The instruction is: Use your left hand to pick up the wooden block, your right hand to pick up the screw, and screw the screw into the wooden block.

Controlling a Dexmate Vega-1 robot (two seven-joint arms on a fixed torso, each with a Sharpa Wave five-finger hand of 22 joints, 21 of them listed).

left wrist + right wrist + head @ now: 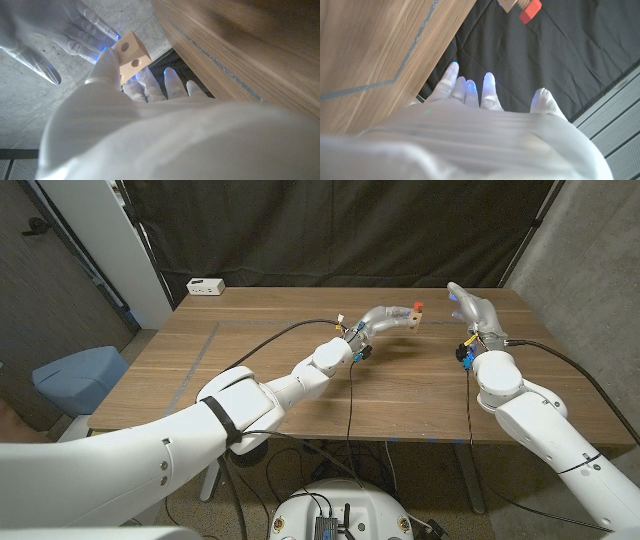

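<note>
My left hand [383, 320] is raised over the far middle of the table and grips the pale wooden block [411, 316]. The red-headed screw [418, 306] stands on the block's top. In the left wrist view the block [130, 54] shows two round holes and sits between the fingers of my left hand [145, 95]. My right hand [470, 310] is held up a little to the right of the block, fingers spread, holding nothing. The right wrist view looks over my right hand [485, 97] at the screw's red head [530, 10] and a corner of the block [509, 4].
The wooden table [250, 360] has a grey tape line on its left part. A white box [206, 286] sits at its far left corner. A blue seat [75, 375] stands off the table's left side. A black curtain hangs behind.
</note>
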